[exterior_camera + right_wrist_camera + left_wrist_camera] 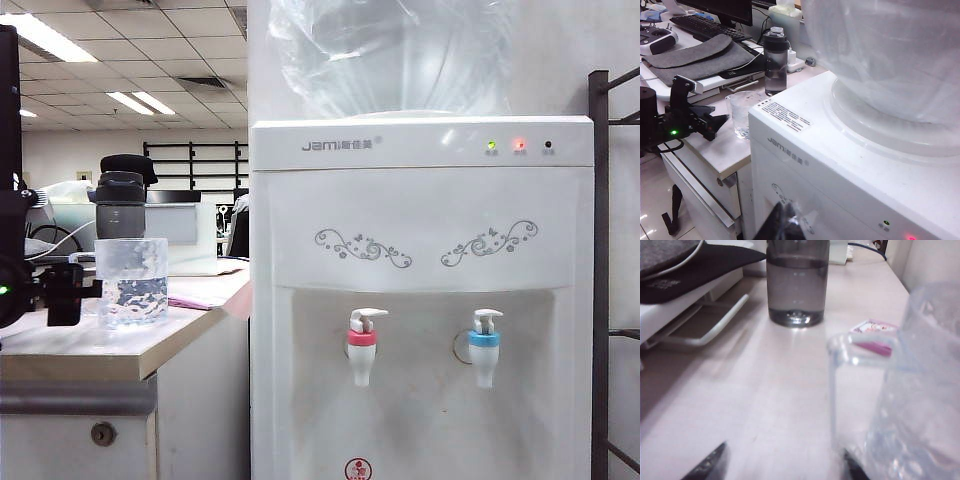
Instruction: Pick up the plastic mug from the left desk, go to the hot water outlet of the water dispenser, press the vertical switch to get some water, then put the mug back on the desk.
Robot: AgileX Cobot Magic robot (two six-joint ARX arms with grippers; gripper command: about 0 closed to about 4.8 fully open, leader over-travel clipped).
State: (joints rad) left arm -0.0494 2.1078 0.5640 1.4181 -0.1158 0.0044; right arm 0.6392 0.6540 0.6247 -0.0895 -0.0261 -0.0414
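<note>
The clear plastic mug (131,282) stands upright on the left desk (60,345), in front of a dark bottle. My left gripper (66,292) is level with it at the desk's near side. In the left wrist view its jaws (782,467) are open, with the mug's handle (840,370) between the fingertips, close to one of them, and the mug's wall (922,390) just beyond. The water dispenser (420,230) stands to the right, with its hot water outlet (362,352) and vertical switch (368,318) untouched. My right gripper (785,225) is shut and empty, high beside the dispenser's top.
A dark grey bottle (121,205) stands just behind the mug. A pink booklet (872,331) lies on the desk beyond. A blue-collared tap (484,345) is beside the red one. A black rack (598,250) stands right of the dispenser. A grey sleeve (695,55) and keyboard lie further back.
</note>
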